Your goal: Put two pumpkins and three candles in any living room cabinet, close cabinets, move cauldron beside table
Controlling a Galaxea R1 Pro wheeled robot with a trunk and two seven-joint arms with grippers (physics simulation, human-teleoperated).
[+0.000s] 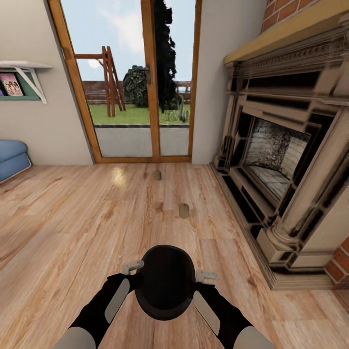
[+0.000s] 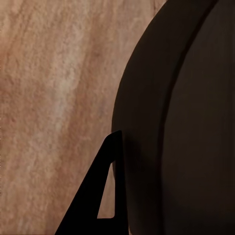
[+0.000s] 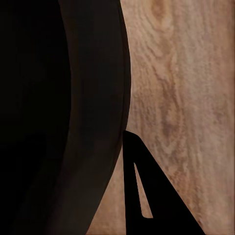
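The black round cauldron [image 1: 166, 281] hangs low over the wooden floor, directly in front of me and between both arms. My left gripper [image 1: 134, 287] is shut on its left wall and my right gripper [image 1: 198, 291] on its right wall. In each wrist view one dark finger [image 2: 93, 208] [image 3: 147, 205] lies outside the cauldron's curved side [image 2: 186, 122] [image 3: 58, 117]; the other finger is hidden. Two stubby beige candles stand on the floor ahead, one nearer [image 1: 183, 210] and one farther [image 1: 157, 175] by the glass door. The pumpkins, cabinet and table are out of view.
A large stone fireplace [image 1: 281, 160] with a raised hearth runs along the right. A wood-framed glass door [image 1: 140, 87] is straight ahead. A blue sofa corner [image 1: 12, 155] and a wall shelf [image 1: 22, 80] are at the left. Open wooden floor [image 1: 72, 218] lies ahead.
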